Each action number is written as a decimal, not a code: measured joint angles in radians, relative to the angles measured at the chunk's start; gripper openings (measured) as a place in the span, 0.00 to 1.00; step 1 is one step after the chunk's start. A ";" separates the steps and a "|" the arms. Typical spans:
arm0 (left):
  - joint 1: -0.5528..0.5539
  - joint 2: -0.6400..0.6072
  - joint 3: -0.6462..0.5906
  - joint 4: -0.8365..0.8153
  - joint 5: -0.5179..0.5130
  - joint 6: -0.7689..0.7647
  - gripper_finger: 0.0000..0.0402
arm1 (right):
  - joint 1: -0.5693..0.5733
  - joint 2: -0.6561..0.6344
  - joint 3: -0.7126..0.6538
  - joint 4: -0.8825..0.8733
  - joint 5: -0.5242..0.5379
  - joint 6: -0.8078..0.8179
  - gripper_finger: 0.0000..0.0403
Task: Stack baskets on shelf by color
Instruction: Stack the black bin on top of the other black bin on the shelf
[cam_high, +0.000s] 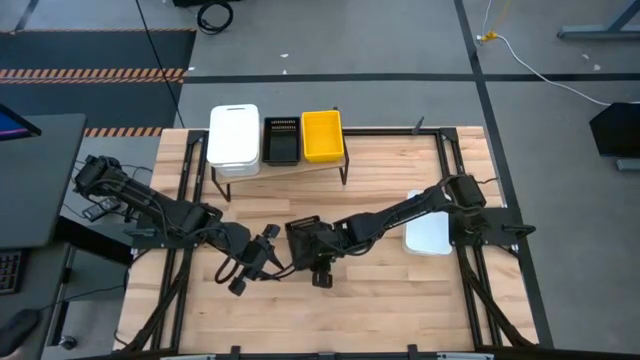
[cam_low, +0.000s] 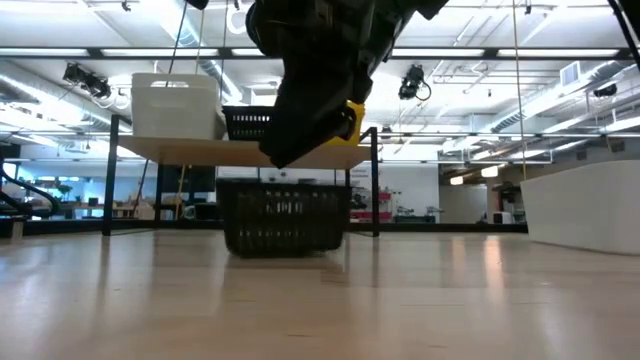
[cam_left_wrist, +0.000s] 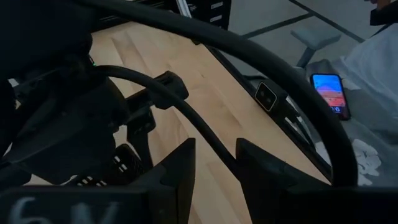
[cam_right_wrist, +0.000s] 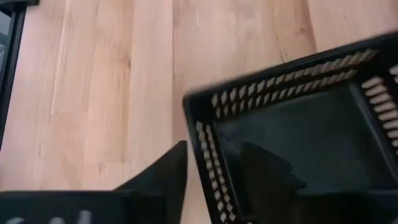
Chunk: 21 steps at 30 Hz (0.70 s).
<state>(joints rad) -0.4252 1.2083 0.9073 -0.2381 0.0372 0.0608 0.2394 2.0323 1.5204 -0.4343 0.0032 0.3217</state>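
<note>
Slatted wooden tabletop (cam_high: 380, 300), shelf (cam_high: 290, 165) at far edge bearing white (cam_high: 234, 138), black (cam_high: 281, 140) and yellow (cam_high: 322, 135) baskets. Mid-table: black perforated basket (cam_right_wrist: 298, 143) resting on wood, its near wall between the right gripper's (cam_right_wrist: 214, 168) parted fingers, one inside, one outside. Left gripper (cam_left_wrist: 214, 168) just beside, fingers spread, nothing between. White basket (cam_high: 428, 236) at right.

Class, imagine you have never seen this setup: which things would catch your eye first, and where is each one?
First, the two dark arms meeting mid-table, where the right gripper straddles the wall of a perforated black basket standing on the tabletop. Next, the shelf at the far edge, carrying a white stack, a black basket and a yellow one side by side. A lone white basket sits by the right arm.
</note>
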 joint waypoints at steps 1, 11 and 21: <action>0.000 0.000 0.000 -0.001 0.000 0.000 0.30 | 0.000 0.000 0.000 0.000 0.000 0.000 0.41; 0.000 0.033 0.001 0.068 -0.148 -0.011 0.30 | 0.000 -0.046 0.000 -0.142 0.011 0.062 0.50; 0.039 0.249 0.050 0.197 -0.264 -0.048 0.30 | 0.101 -0.194 0.000 -0.659 0.192 0.354 0.48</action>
<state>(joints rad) -0.3862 1.4573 0.9573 -0.0409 -0.2264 0.0133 0.3403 1.8384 1.5204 -1.0936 0.1957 0.6755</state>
